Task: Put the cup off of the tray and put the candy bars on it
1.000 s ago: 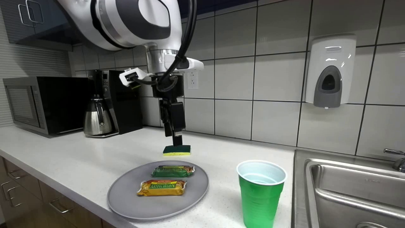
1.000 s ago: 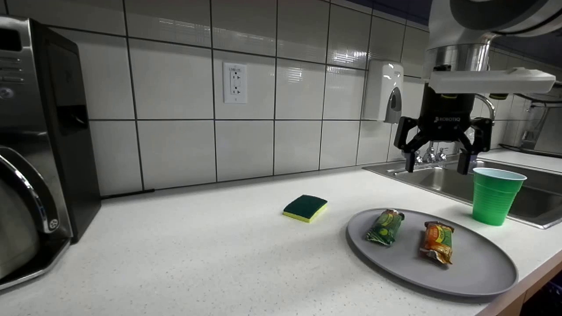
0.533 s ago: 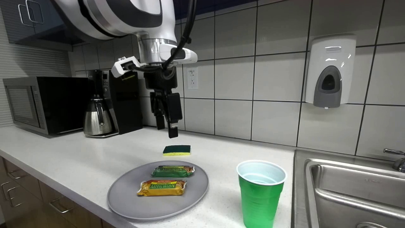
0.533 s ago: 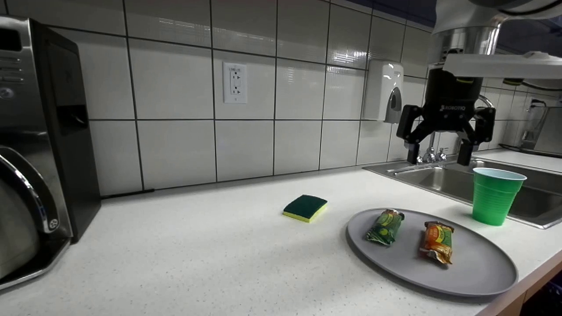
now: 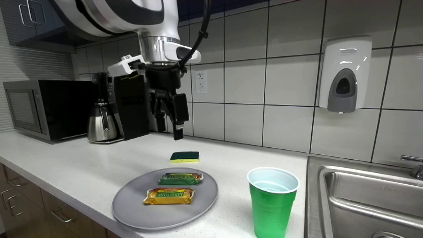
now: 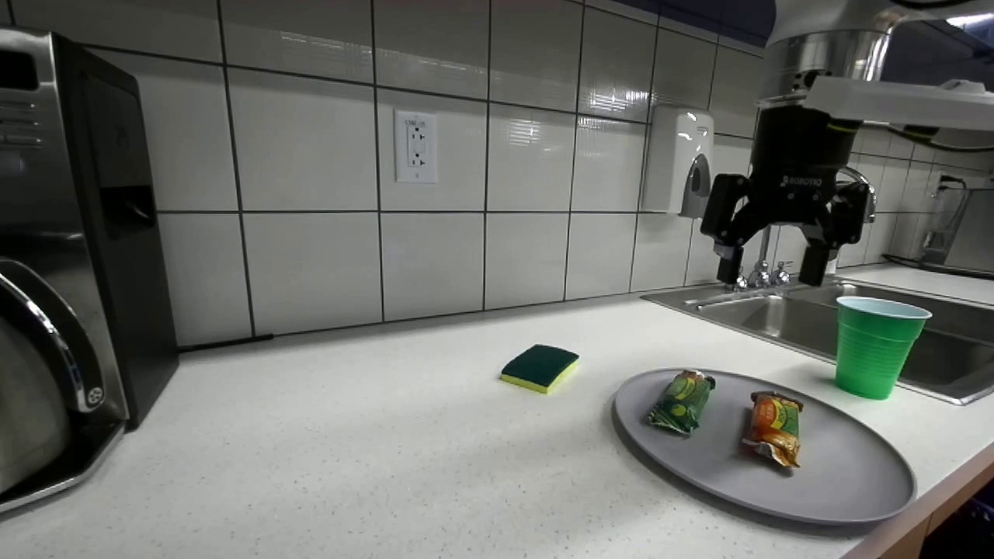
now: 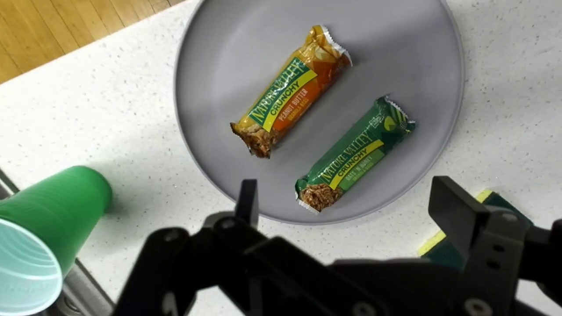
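White countertop: tray near its front edge, bearing gold bar and green bar; gripper spread and empty, I should lift vertically, avoiding the cup.

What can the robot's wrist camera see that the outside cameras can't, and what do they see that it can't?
Only the wrist view shows the wooden floor, and flavour words on the gold bar clear enough to read.

Only the exterior views show the soap dispenser, the wall outlet and the coffee maker.

All share the gripper, the green cup, the grey tray, the gold bar, the green bar and the sponge.
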You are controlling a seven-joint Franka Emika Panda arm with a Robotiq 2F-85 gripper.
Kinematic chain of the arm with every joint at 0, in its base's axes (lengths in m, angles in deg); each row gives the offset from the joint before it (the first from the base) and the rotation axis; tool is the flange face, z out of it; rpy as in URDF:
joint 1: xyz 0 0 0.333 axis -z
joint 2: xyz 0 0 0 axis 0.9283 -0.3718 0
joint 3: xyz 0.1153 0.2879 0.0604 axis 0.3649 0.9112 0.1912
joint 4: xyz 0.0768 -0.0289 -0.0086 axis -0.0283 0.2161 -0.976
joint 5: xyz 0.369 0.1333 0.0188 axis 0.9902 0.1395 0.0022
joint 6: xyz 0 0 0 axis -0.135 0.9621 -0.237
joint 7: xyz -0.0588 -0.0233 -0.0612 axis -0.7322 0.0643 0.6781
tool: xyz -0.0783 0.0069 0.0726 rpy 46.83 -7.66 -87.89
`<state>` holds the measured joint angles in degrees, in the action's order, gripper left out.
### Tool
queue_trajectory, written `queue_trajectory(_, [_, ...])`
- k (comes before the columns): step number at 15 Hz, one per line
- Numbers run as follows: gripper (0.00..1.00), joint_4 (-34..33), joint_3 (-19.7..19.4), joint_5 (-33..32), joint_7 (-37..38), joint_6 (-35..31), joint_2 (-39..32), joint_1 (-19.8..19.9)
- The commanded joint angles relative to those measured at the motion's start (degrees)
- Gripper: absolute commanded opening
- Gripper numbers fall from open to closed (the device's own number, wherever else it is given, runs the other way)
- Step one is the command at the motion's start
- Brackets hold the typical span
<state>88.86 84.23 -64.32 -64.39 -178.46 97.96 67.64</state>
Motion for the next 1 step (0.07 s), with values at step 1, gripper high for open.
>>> queue_trajectory(1, [1.00, 0.0, 1.0, 0.5, -0.4, 0.1, 0.0, 1.0])
